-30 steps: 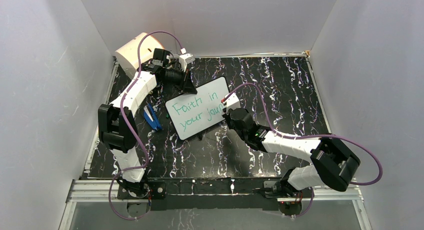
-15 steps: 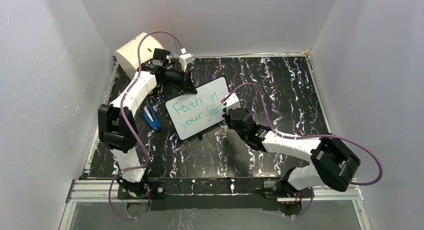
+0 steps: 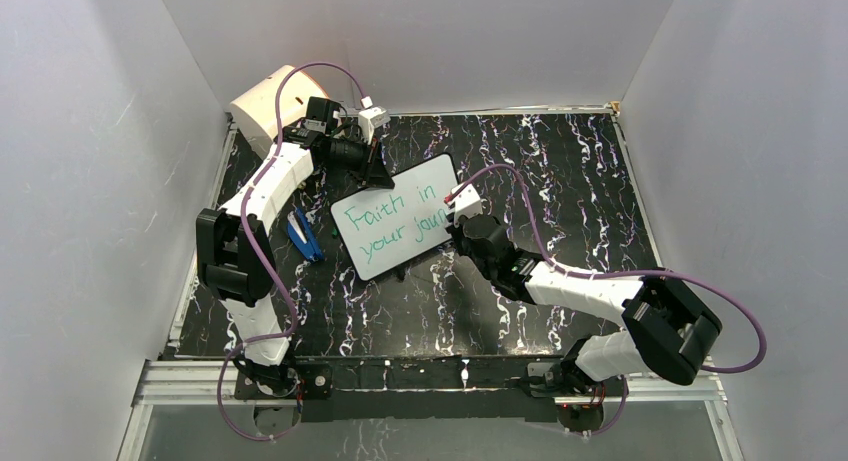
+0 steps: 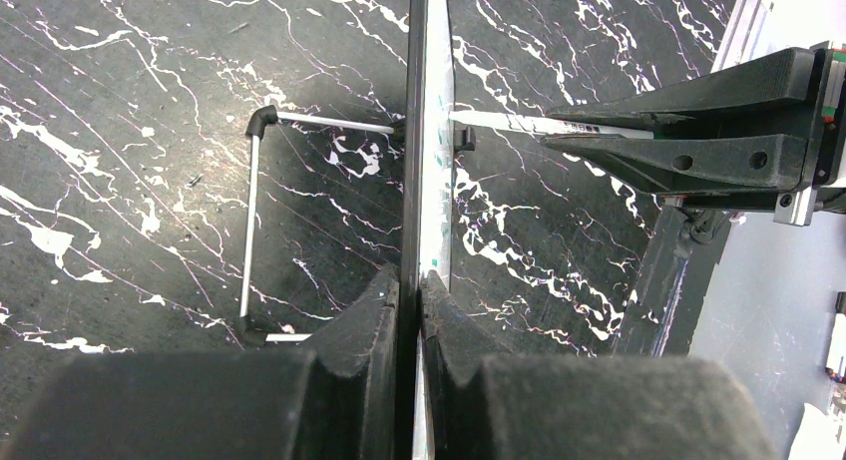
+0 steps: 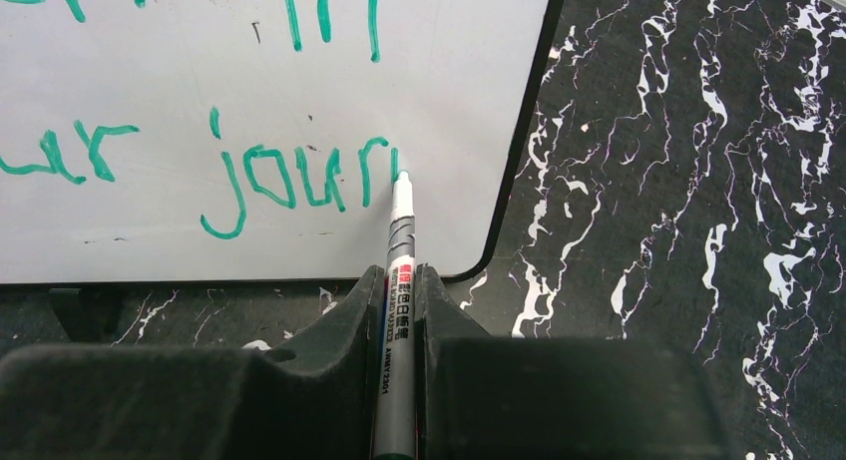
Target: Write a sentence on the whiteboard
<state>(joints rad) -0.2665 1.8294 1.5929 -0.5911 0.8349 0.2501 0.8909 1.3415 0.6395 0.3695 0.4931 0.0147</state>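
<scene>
The whiteboard (image 3: 398,226) stands tilted on the black marbled table, its black frame seen edge-on in the left wrist view (image 4: 427,131). My left gripper (image 4: 410,280) is shut on the board's top edge (image 3: 378,176). Green lettering, the sentence (image 3: 392,221), reads "Faith in" over "your jour" (image 5: 289,176). My right gripper (image 5: 398,280) is shut on a silver marker (image 5: 399,250); its tip touches the board just after the last "r". In the top view the right gripper (image 3: 455,224) sits at the board's right edge.
A cream drum (image 3: 268,106) stands at the back left corner. A blue object (image 3: 305,236) lies on the table left of the board. The board's wire stand (image 4: 254,230) rests behind it. White walls enclose the table on three sides.
The right wrist has shifted very slightly to the right along the board's lower line. The left arm and the board have not moved.
</scene>
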